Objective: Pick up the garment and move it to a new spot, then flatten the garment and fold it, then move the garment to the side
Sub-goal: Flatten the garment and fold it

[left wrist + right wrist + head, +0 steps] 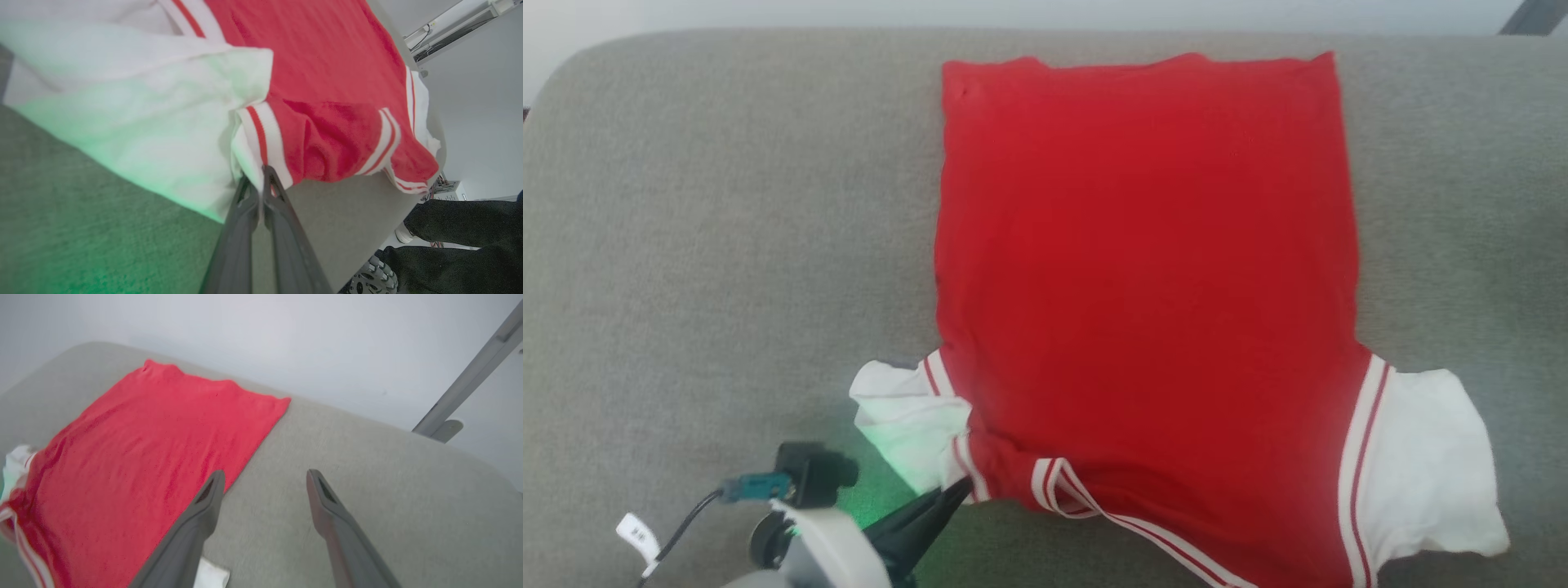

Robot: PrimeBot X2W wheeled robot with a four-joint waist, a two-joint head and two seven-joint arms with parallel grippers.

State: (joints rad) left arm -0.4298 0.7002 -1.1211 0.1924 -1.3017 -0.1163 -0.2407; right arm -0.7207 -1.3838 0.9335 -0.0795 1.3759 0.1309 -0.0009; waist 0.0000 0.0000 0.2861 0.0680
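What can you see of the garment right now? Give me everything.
The garment is soft bright-red cloth with white sleeves and red-and-white striped trim. It lies spread mostly flat on the grey upholstered surface, sleeves toward the robot, hem toward the far side. The sleeve on the robot's left is crumpled and folded in; the left gripper is shut on its striped seam. The other sleeve lies flat.

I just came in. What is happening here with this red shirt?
A two-armed robot is working on a red garment with white sleeves, which lies spread mostly flat on a grey upholstered surface. Its left gripper is shut, pinching the striped trim beside the left sleeve, where the cloth is bunched up. Its right gripper is open and holds nothing, above the grey surface next to the garment's right edge. No fold is made yet.
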